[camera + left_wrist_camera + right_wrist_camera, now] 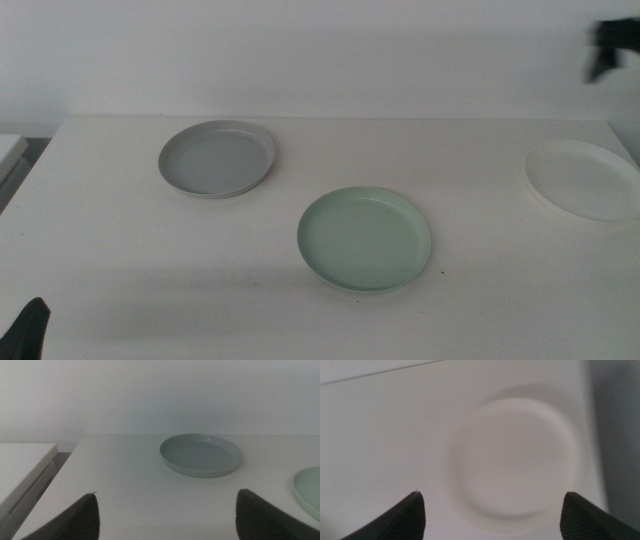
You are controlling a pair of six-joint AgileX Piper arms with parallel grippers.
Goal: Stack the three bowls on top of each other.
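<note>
I read this as the opening step: none of the three bowls is stacked. On the white table [150, 260] the grey bowl [217, 159] sits toward the far left, the mint green bowl [364, 239] lies nearer the middle and closer to me, and the white bowl [585, 182] rests at the far right, close to the table's edge. All three are apart from one another.

My right gripper [608, 50] shows blurred at the upper right of the middle view, above and beyond the white bowl. Its wrist camera looks straight down on that bowl [515, 460], with the jaws spread wide and nothing between them. So I judge the approach to the white bowl is the step in hand.

My left gripper [30, 328] waits at the near left corner, jaws also parted and empty, its camera facing the grey bowl [201, 454] with a sliver of the mint green bowl [307, 492] at the side.

Next, I need to bring the right gripper down over one rim of the white bowl. The rim is low, so one jaw must go inside and one outside before closing. Being near the edge, the bowl could be pushed off by a careless nudge.
</note>
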